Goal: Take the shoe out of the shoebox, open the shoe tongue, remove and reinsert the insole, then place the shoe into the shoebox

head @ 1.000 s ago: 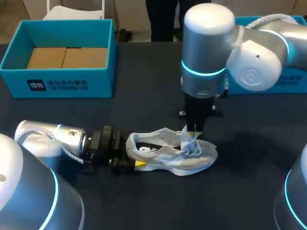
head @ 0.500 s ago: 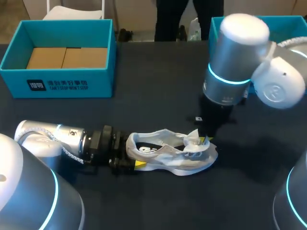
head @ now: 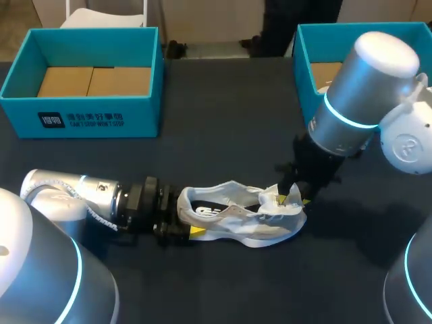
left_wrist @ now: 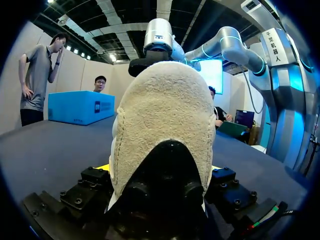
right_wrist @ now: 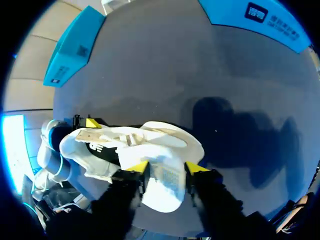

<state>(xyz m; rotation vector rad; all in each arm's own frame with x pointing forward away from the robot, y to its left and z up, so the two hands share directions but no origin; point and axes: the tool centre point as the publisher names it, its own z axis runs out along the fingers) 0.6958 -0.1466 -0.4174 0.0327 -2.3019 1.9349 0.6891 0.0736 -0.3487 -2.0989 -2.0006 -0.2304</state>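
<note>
A white and grey shoe (head: 236, 216) sits upright on the dark table, toe to the right. My left gripper (head: 185, 221) comes in low from the left, and its fingers clasp the heel from both sides. In the left wrist view the fuzzy heel lining (left_wrist: 165, 125) fills the space between the fingers. My right gripper (head: 291, 196) hangs tilted over the toe end. In the right wrist view its yellow fingertips (right_wrist: 137, 167) stand apart, with the pulled-up tongue (right_wrist: 167, 177) between them, so the right gripper (right_wrist: 166, 169) is open.
A teal shoebox (head: 81, 118) with a cardboard floor stands at the back left. A second teal box (head: 304, 47) stands at the back right, partly behind my right arm. Bare dark table lies between the boxes and in front of the shoe.
My right arm has swung to the right and tilted, drawing the tongue toward the toe. Its fingers have spread apart. The left arm and the shoe's heel have stayed put.
</note>
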